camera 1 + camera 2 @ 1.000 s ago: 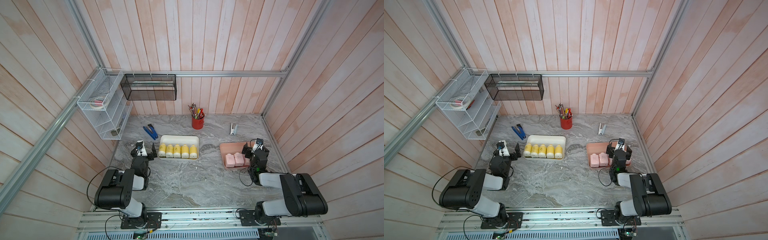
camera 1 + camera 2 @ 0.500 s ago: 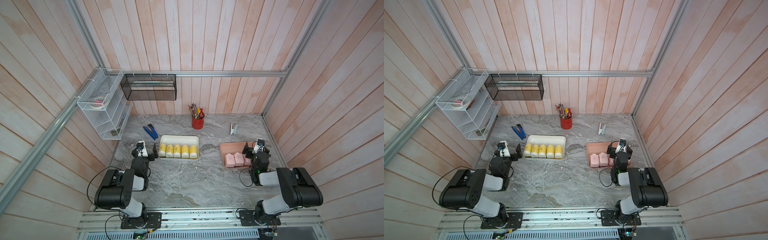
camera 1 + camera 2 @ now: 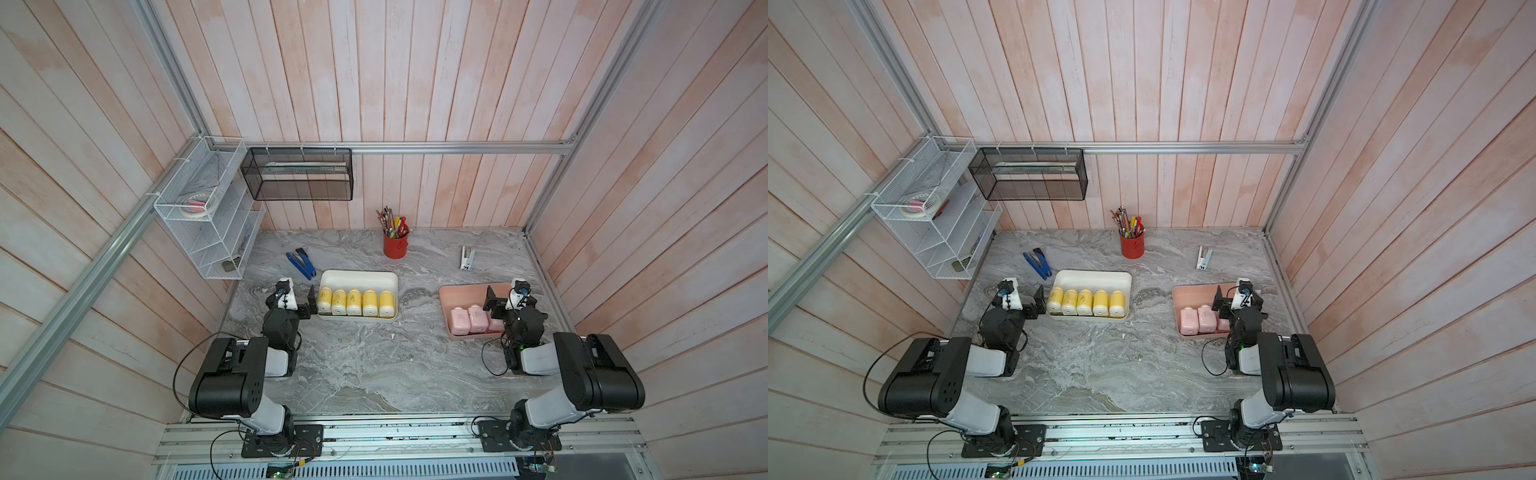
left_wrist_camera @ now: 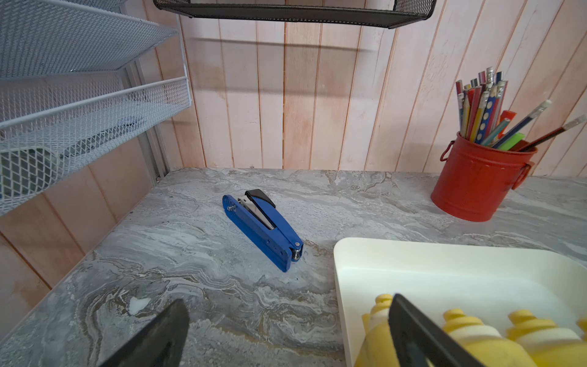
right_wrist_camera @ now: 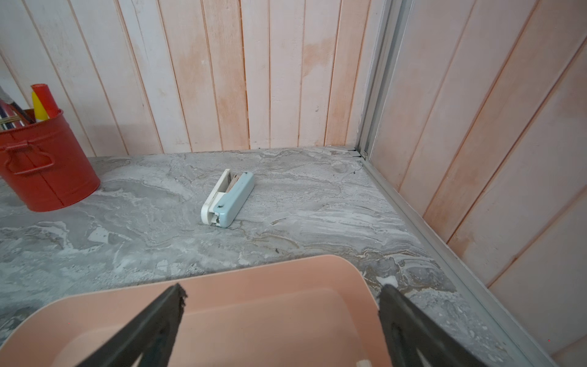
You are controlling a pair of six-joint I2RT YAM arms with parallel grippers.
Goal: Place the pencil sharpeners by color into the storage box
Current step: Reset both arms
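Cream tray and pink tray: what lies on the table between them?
Nothing lies there. Between the cream tray and the pink tray there is only the bare grey table. This shows in both top views.

The left tool (image 4: pixel 289 302) hangs over the grey marbled table (image 4: pixel 190 260) with its dark fingers (image 4: pixel 158 336) spread wide and nothing between them. One finger crosses in front of the nearest of the yellow sharpeners (image 4: pixel 460 317), which sit in a row inside the cream tray (image 4: pixel 413 263). A blue stapler (image 4: pixel 262 232) lies on the table just beside the tray's corner. A red cup (image 4: pixel 476 187) stands by the plank wall, full of pencils (image 4: pixel 476 105). A white mesh shelf (image 4: pixel 79 105) is fixed to the side wall, and a black mesh basket (image 4: pixel 292 12) sits high on the back wall.
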